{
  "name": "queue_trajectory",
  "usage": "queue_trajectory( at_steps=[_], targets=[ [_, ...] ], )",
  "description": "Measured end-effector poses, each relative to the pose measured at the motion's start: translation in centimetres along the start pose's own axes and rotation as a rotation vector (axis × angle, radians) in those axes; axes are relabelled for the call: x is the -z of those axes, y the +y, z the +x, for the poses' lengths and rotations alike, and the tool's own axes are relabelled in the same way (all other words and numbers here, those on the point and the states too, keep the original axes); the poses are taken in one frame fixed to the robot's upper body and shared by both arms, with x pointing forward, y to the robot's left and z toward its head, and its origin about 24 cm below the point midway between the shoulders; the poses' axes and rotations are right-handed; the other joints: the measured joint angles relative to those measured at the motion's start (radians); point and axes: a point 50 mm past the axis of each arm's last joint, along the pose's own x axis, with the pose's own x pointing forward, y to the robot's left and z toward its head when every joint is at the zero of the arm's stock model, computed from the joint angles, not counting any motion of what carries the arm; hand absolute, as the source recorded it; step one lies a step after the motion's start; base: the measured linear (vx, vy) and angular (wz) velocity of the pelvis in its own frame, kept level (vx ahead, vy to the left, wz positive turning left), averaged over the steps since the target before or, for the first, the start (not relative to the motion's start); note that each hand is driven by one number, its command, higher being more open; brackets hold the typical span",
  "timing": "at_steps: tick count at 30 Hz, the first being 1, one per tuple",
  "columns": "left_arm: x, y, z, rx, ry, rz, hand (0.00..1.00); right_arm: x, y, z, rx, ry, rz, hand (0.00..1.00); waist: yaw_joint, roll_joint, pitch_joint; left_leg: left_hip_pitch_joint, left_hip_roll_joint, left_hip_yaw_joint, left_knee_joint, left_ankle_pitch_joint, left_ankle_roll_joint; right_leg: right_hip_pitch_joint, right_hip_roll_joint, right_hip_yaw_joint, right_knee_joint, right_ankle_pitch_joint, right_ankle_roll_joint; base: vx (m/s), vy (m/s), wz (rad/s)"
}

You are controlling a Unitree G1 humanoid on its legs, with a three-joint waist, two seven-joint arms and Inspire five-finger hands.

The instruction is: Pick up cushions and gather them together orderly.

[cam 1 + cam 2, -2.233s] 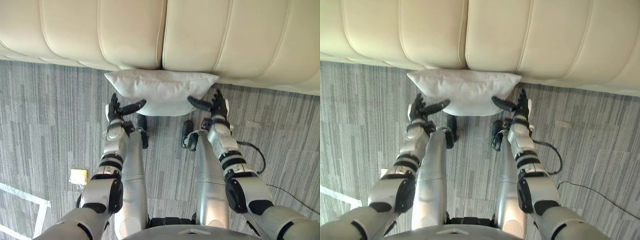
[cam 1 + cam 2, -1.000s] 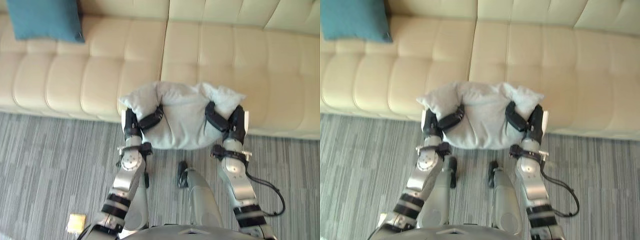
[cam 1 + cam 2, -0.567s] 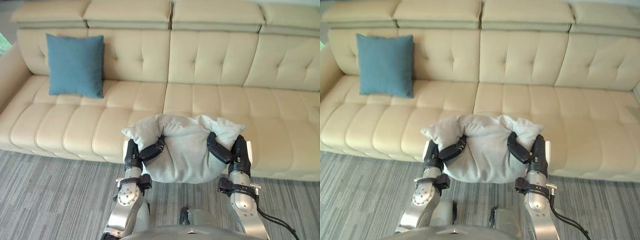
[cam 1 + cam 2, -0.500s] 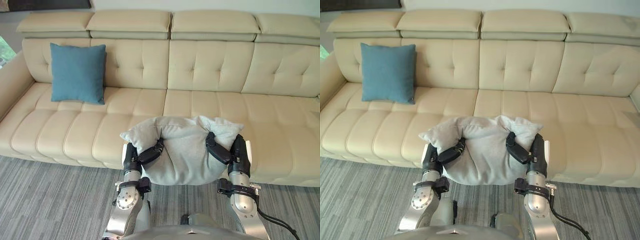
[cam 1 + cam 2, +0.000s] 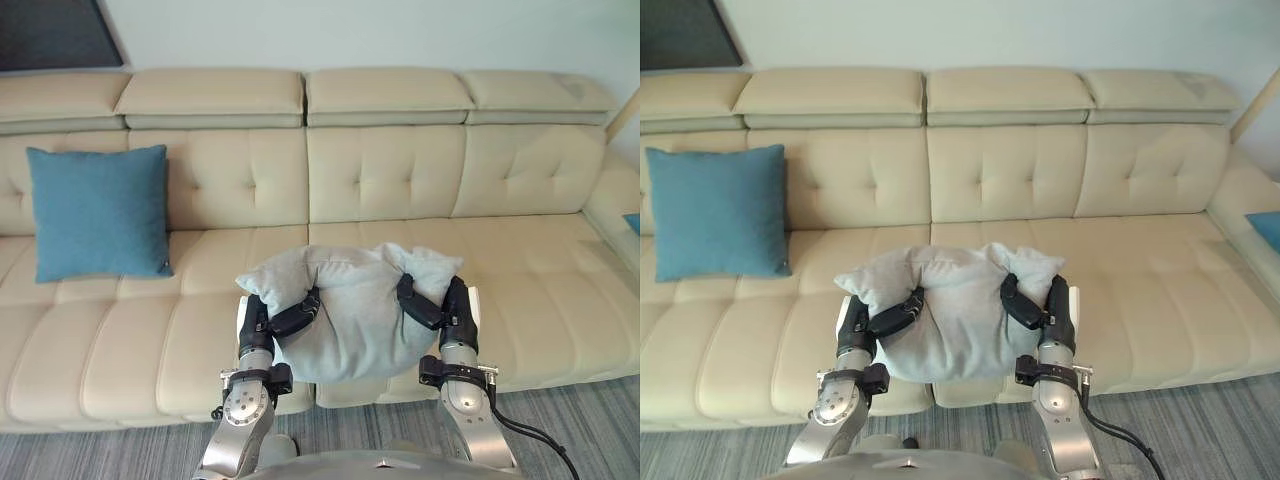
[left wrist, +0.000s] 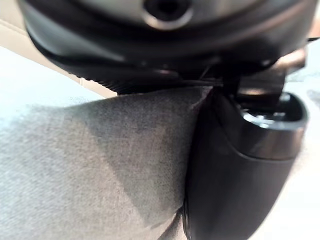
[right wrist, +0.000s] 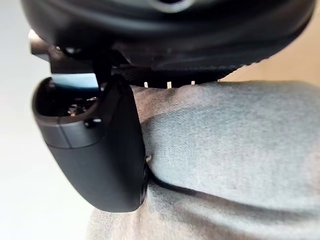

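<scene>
A light grey cushion [image 5: 355,310] hangs in the air in front of the cream sofa [image 5: 380,170], level with its seat edge. My left hand [image 5: 257,322] grips its left side and my right hand [image 5: 458,308] its right side, thumbs pressed into the front of the fabric. The left wrist view shows the thumb [image 6: 240,170] clamped on the grey cloth [image 6: 100,165]; in the right wrist view the thumb [image 7: 95,155] presses the cloth [image 7: 240,150] in the same way. A blue cushion [image 5: 98,212] leans upright against the sofa's back at the left.
A corner of another blue cushion [image 5: 1265,228] lies on the sofa's far right section. The sofa's middle seats [image 5: 400,235] behind the held cushion are bare. Grey striped carpet [image 5: 560,420] runs along the sofa's front.
The grey cushion lay on the floor against the sofa with my hands open beside it; both hands have closed on it and lifted it to seat height. The camera has tilted up.
</scene>
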Motion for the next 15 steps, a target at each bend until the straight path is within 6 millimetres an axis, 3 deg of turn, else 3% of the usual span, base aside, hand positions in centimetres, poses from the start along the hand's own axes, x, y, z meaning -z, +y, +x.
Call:
queue_trajectory(
  at_steps=[2,3,4,5,6,7,11,15],
  targets=[
    [0.1,0.3,0.0,-0.002,0.005,0.018,0.0,0.4,0.3,0.2,-0.014,0.014,-0.01,0.0,-0.014,-0.004,0.003,0.01,0.017,0.001,-0.015,-0.001,-0.016,-0.046,0.009,-0.039,-0.095,0.0,-0.004,0.09,-0.085,-0.08],
    [0.6,0.7,0.0,-0.006,0.023,0.033,0.0,0.6,0.4,0.4,-0.027,0.019,-0.03,0.0,-0.023,-0.009,0.003,0.009,0.024,0.0,-0.011,-0.002,-0.029,-0.053,0.034,-0.042,-0.236,0.012,-0.007,0.1,-0.17,-0.04],
    [0.8,0.8,0.0,-0.008,0.031,0.038,0.0,0.7,0.5,0.5,-0.033,0.021,-0.034,0.0,-0.03,-0.017,0.004,0.005,0.017,-0.009,-0.001,-0.005,-0.036,-0.047,0.044,-0.034,-0.315,0.053,-0.011,0.09,-0.173,0.06],
    [0.8,0.9,0.0,-0.008,0.031,0.045,0.0,0.7,0.6,0.6,-0.037,0.022,-0.035,0.0,-0.038,-0.037,0.014,0.005,-0.003,-0.024,0.011,-0.007,-0.044,-0.035,0.05,-0.007,-0.384,0.134,-0.014,0.08,-0.175,0.23],
    [1.3,0.4,0.1,-0.001,0.063,0.035,0.0,1.1,0.2,1.1,-0.037,0.036,-0.067,0.0,-0.053,-0.007,0.025,0.006,0.012,-0.081,0.017,-0.016,-0.058,-0.007,0.077,-0.016,-0.401,0.136,-0.021,0.09,-0.229,0.03],
    [1.6,0.2,0.0,0.016,0.078,0.039,0.0,1.5,-0.2,1.4,-0.04,0.05,-0.101,0.0,-0.043,0.014,0.028,0.006,0.038,-0.133,0.005,-0.021,-0.067,0.009,0.111,-0.02,-0.448,0.158,-0.04,0.07,-0.215,-0.08],
    [1.5,-0.2,0.1,0.046,0.072,0.049,0.0,1.5,-0.7,1.5,-0.023,0.057,-0.105,0.0,-0.038,0.017,0.03,0.046,0.072,-0.162,-0.073,-0.008,-0.092,0.04,0.158,-0.03,-0.502,0.171,-0.059,0.03,-0.156,-0.11],
    [1.2,-0.7,0.4,0.064,0.058,0.036,0.0,0.4,-1.4,1.3,-0.001,0.012,-0.088,0.0,-0.032,0.033,0.016,0.093,0.076,-0.194,-0.128,0.023,-0.112,0.095,0.166,-0.055,-0.537,0.177,-0.063,0.06,-0.045,0.18]
  ],
)
